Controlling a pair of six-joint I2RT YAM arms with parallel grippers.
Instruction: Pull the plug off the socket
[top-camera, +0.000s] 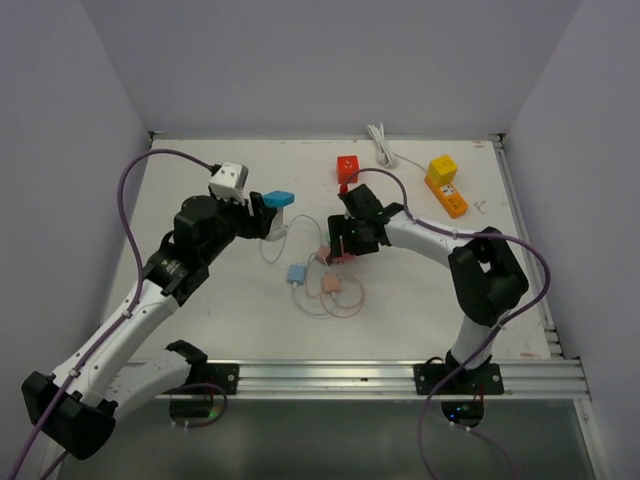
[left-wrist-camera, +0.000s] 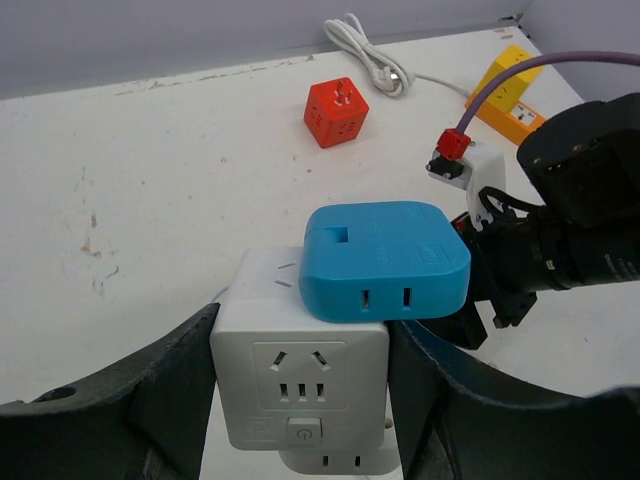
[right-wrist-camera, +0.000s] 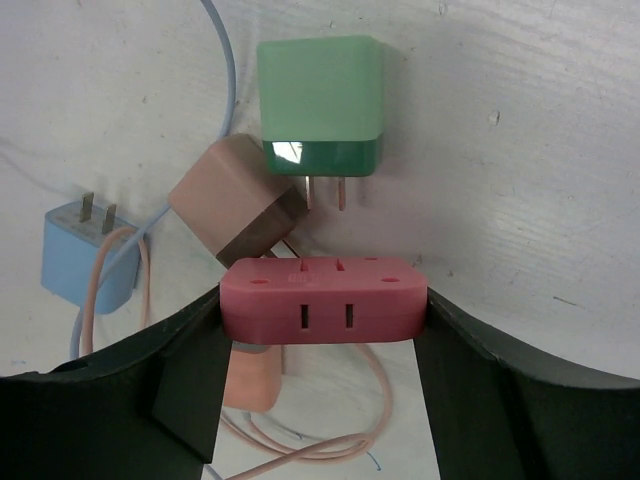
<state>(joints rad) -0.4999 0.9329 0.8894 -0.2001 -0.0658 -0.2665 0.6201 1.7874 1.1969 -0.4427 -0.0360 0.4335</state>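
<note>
Left hand (left-wrist-camera: 300, 410) closed on white plastic cube socket (left-wrist-camera: 300, 370); blue rounded plastic plug (left-wrist-camera: 385, 260) seated on its top, just above the hand. Right hand (right-wrist-camera: 322, 330) pinches pink flat plastic adapter (right-wrist-camera: 320, 298). Plug looks light, rigid, slick, probably seated tight; take its flat sides.

White cube socket (left-wrist-camera: 300, 385) reads smooth satin plastic, and the blue plug adapter (left-wrist-camera: 385, 262) on it is matt plastic. Red adapter (right-wrist-camera: 322, 300): matt, smooth plastic. Green charger (right-wrist-camera: 320, 105): frosted top, glossy dark band, bare metal prongs. Tabletop (left-wrist-camera: 150, 200): matt white, scuffed.
</note>
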